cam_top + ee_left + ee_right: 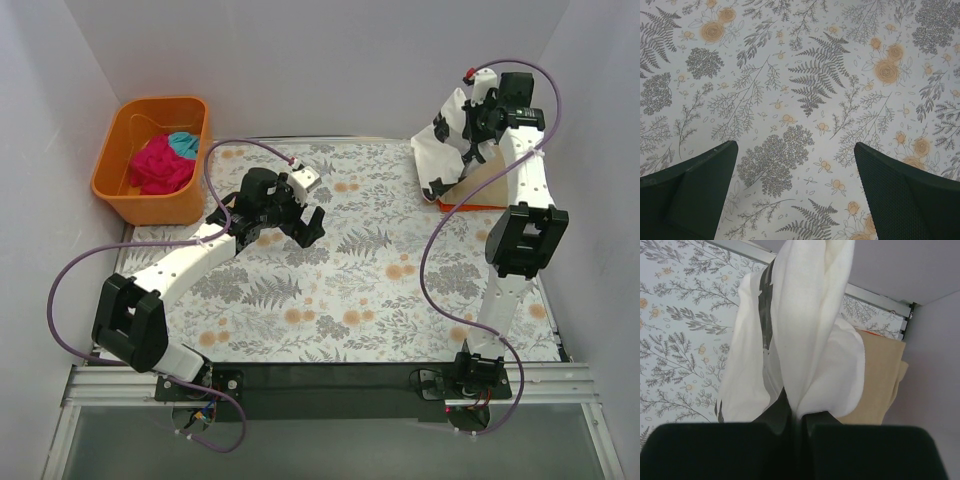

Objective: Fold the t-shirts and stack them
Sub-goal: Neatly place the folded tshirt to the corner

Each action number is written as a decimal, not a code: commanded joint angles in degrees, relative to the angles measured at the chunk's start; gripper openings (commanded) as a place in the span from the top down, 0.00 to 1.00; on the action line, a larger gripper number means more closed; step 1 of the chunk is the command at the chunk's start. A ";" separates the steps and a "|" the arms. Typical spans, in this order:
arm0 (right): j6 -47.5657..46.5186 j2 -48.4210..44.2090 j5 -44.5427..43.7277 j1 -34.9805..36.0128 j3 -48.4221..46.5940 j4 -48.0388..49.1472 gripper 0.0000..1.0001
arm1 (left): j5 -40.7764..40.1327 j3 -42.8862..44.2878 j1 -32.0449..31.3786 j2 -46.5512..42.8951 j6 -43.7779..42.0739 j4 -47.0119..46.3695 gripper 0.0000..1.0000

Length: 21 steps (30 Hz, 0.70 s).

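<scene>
My right gripper (470, 128) is shut on the white t-shirt with black blotches (443, 148) and holds it up at the table's far right corner; the cloth (805, 330) hangs from the closed jaws. Under it lies a folded tan t-shirt (487, 182), also in the right wrist view (880, 375), on something orange (470, 204). My left gripper (297, 228) is open and empty over the floral covering (800, 90), left of centre. Magenta (158, 165) and teal (184, 143) t-shirts lie bunched in the orange tub (150, 200).
The orange tub stands on the table's far left corner. White walls close in the left, back and right sides. The floral covering (370, 290) spans the table between the arms.
</scene>
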<state>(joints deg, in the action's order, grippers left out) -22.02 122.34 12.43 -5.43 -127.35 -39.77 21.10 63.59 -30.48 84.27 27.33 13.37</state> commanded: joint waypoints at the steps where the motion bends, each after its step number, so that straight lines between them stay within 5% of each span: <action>1: 0.40 -4.04 0.93 -1.60 -3.34 2.50 0.99 | 0.96 2.15 0.16 -0.33 0.00 -0.09 0.04; 21: -7.77 3.07 1.98 -7.31 0.08 5.57 0.99 | 1.92 3.55 0.16 0.98 0.18 1.05 0.04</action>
<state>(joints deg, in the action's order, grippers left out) -27.14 124.49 13.69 -11.92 -127.22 -38.68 21.93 64.75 -30.48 85.84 27.31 13.56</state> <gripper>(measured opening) 0.057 0.963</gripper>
